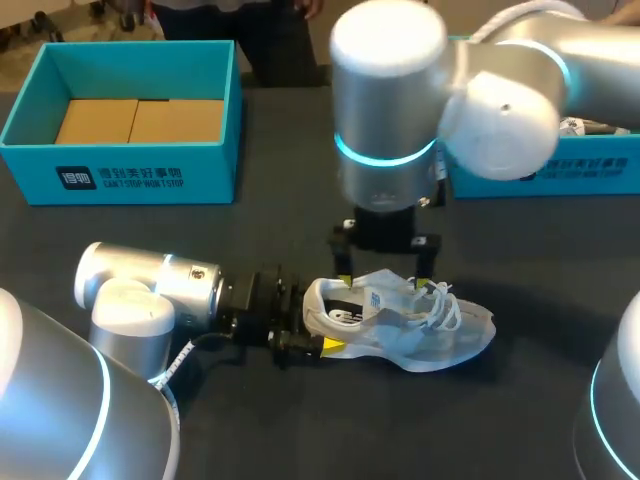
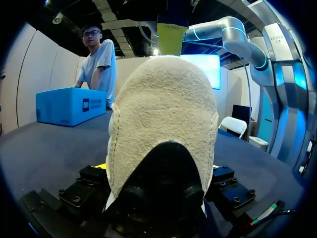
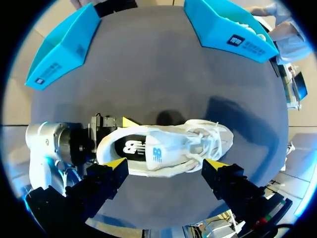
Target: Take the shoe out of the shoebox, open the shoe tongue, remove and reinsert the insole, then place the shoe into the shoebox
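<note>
Head view, from the near side: the shoe is seen resting sole-down near the middle of the table, heel toward the left edge and toe toward the right. The heel is clasped from both sides by the left gripper, which comes in low along the table. In the left wrist view the padded heel fills the gap between its fingers.

Just above, the right gripper is held pointing straight down over the shoe's opening. Its fingers are spread and hold nothing, one tip by the collar and the other by the laces. Whether either tip touches cannot be told. A dark insole is seen inside the shoe.

Farther off, an open left box is set at the far left corner. A right box at the far right is partly hidden by the right arm.

The shoe is judged light and soft. The upper may be expected to give and crumple under a pinch, while the sole and heel are stiffer, so the heel is the surest hold. The tongue is probably thin and floppy and best pinched at its top edge. The loose laces could snag a finger. The insole is likely bendy and best taken at its exposed heel end.
</note>
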